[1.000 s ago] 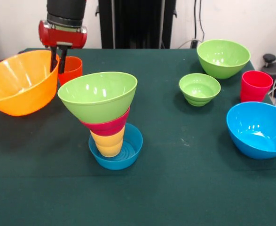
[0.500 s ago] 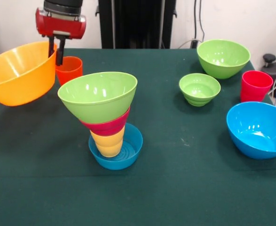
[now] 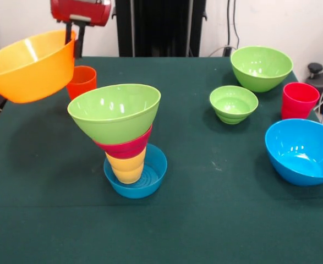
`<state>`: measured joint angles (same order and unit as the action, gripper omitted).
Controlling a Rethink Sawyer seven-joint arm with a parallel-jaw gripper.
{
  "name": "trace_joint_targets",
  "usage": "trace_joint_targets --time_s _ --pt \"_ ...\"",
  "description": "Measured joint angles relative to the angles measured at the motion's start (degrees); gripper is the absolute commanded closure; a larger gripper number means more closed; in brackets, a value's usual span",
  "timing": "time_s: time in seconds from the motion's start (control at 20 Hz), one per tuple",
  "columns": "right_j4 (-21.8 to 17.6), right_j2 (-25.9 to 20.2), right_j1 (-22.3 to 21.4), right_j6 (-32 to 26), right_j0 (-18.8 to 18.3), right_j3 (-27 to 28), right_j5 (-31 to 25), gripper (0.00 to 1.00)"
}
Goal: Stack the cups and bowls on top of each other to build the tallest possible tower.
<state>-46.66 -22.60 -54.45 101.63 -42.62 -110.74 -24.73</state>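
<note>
Hand (image 3: 73, 39) clamped on tilted wide orange bowl (image 3: 29, 66), airborne beside orange cup (image 3: 82, 81), tower (image 3: 122, 135) near.

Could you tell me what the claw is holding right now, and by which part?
The claw holds the wide orange bowl by its rim, lifted clear of the table.

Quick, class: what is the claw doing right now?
Claw: closed on the rim of the orange bowl, holding it tilted, clear of the table.
</note>
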Motion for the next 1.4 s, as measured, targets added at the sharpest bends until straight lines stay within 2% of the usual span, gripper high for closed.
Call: trace_joint_targets --time_s 0.2,0.5,0.8,1.0,1.4 --pt "4.13 -0.22 -3.33 0.0 1.92 -0.8 -3.66 1.0" --pt "9.84 -0.86 -8.15 0.0 2.22 -1.22 -9.2 1.0" --pt "13.86 -1.04 -11.83 0.0 2.33 -1.22 -11.92 1.0" --pt "15.07 -1.03 -12.76 0.0 3.12 -0.99 -13.47 1.0" --pt "16.28 -1.06 -12.41 0.0 8.91 2.68 -21.53 1.0"
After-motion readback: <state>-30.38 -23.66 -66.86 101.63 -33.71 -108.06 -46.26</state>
